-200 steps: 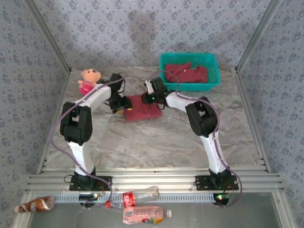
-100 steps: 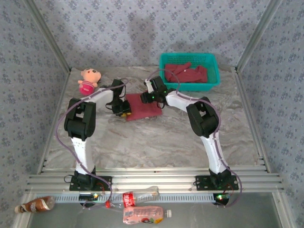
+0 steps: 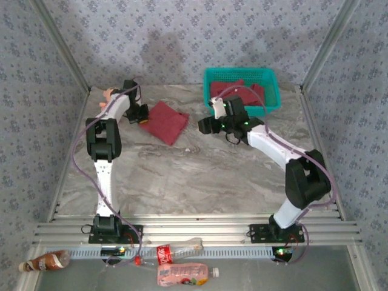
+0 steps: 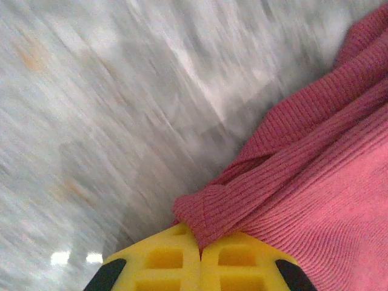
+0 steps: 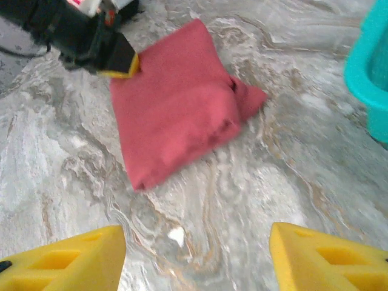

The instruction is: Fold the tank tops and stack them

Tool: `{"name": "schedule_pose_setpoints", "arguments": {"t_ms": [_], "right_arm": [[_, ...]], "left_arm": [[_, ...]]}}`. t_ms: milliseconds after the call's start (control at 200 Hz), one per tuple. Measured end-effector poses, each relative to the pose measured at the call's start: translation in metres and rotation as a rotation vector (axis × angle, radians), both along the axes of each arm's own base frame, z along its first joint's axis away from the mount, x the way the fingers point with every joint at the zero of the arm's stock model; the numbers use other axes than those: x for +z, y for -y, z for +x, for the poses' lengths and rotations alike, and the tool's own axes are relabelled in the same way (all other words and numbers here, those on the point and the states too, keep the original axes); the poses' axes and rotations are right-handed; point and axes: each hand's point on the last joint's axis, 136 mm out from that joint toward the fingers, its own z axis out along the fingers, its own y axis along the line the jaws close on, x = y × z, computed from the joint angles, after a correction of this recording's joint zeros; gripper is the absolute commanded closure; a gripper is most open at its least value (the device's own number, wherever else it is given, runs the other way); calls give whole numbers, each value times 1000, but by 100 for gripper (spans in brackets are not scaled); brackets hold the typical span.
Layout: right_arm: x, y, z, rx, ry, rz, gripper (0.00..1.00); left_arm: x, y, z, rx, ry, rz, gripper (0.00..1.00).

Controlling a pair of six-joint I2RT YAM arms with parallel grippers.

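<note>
Top external shows the folded tank top (image 3: 167, 121) left of the teal basket (image 3: 271, 108) — my left gripper (image 3: 142, 117) pinches its corner farthest from the basket, my right gripper (image 3: 206, 126), jaws spread, hangs between them.

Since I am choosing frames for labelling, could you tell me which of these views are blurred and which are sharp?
Left wrist view: the table is streaked with blur, while the tank top pinched in the left gripper is crisp. Right wrist view: softly blurred throughout. Top view: sharp and evenly lit, with a faint shadow on the back wall.
</note>
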Motion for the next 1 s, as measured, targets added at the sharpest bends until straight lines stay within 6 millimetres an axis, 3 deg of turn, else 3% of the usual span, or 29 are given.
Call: {"name": "schedule_pose_setpoints", "arguments": {"t_ms": [115, 305, 725, 794, 884, 999], "right_arm": [[-12, 28, -9, -43, -52, -26, 33], [-21, 60, -4, -110, -93, -45, 33], [-23, 68, 8, -125, -97, -33, 32], [-23, 76, 12, -141, -93, -37, 30], [-20, 90, 23, -164, -89, -51, 29], [-9, 110, 57, -206, -50, -68, 27]], "left_arm": [[5, -28, 17, 58, 31, 39, 100], [-1, -54, 18, 186, 29, 87, 100], [-2, -66, 9, 433, 64, 95, 100], [0, -68, 10, 437, 68, 106, 86], [3, -68, 12, 432, 77, 116, 61], [8, -64, 10, 383, 72, 137, 45]]}}
